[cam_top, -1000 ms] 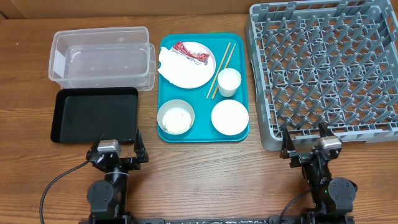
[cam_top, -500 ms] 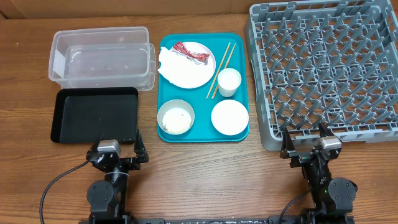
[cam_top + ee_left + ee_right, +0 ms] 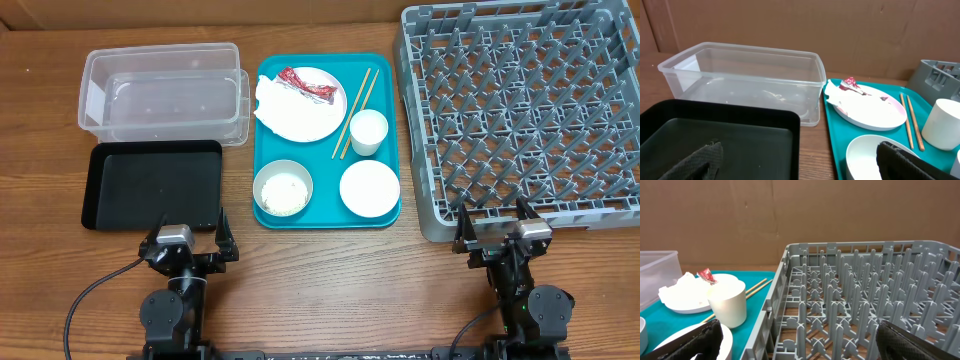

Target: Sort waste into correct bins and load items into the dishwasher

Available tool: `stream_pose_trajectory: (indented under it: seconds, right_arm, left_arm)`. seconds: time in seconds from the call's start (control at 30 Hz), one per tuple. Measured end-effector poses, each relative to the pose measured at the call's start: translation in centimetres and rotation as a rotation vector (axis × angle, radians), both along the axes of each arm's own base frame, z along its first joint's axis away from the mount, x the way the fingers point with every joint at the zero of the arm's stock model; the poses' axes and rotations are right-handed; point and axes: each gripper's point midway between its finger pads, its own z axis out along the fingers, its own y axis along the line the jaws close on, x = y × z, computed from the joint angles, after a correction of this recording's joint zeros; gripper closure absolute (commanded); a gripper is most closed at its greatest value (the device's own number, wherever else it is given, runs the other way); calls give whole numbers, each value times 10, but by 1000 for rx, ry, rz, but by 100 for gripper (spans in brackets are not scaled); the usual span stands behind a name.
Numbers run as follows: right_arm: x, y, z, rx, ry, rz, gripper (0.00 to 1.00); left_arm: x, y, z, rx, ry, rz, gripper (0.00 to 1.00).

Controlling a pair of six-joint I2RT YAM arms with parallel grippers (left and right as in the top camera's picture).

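On the teal tray [image 3: 325, 215] lie a white plate [image 3: 310, 115] with a red wrapper [image 3: 306, 84] and a white napkin [image 3: 272, 95], wooden chopsticks [image 3: 355, 112], a white cup [image 3: 368, 131], an empty white bowl [image 3: 369, 187] and a bowl with rice [image 3: 283, 188]. The clear tub [image 3: 165, 92] and black tray [image 3: 152, 184] are at the left. The grey dish rack [image 3: 520, 110] is at the right. My left gripper [image 3: 189, 243] is open and empty at the front edge, below the black tray. My right gripper [image 3: 496, 228] is open and empty at the rack's front edge.
The left wrist view shows the clear tub [image 3: 745, 77], black tray [image 3: 720, 140], plate [image 3: 872, 107] and wrapper [image 3: 851, 85]. The right wrist view shows the rack [image 3: 865, 295], cup [image 3: 727, 305] and chopsticks [image 3: 752, 287]. A brown cardboard wall stands behind the table.
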Motion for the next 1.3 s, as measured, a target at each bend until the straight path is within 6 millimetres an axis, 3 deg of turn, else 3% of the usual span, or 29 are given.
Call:
stream_pose_trajectory:
  seconds: [0.43,0.57,0.8,0.93,1.07,1.3]
  right_arm:
    - [1,-8,8,-1,-32,-48,0]
    - [0,-3,21,-1,-85,-20,0]
    - [-4,13,34,-2,-142,74,0]
    - [-5,16,37,7,-140,98,0]
    - [-10,18,54,13,-158,106,0]
    - [-20,19,83,42,-172,115,0]
  left_arm:
    - [0,0,6,1,-25,-1,0]
    - [1,-3,21,-1,-84,-16,0]
    - [1,-8,26,-26,-100,-43,0]
    - [-3,-9,47,-19,-138,-53,0]
    - [-3,-10,71,-6,-147,-59,0]
    - [17,-14,86,36,-38,-84,0]
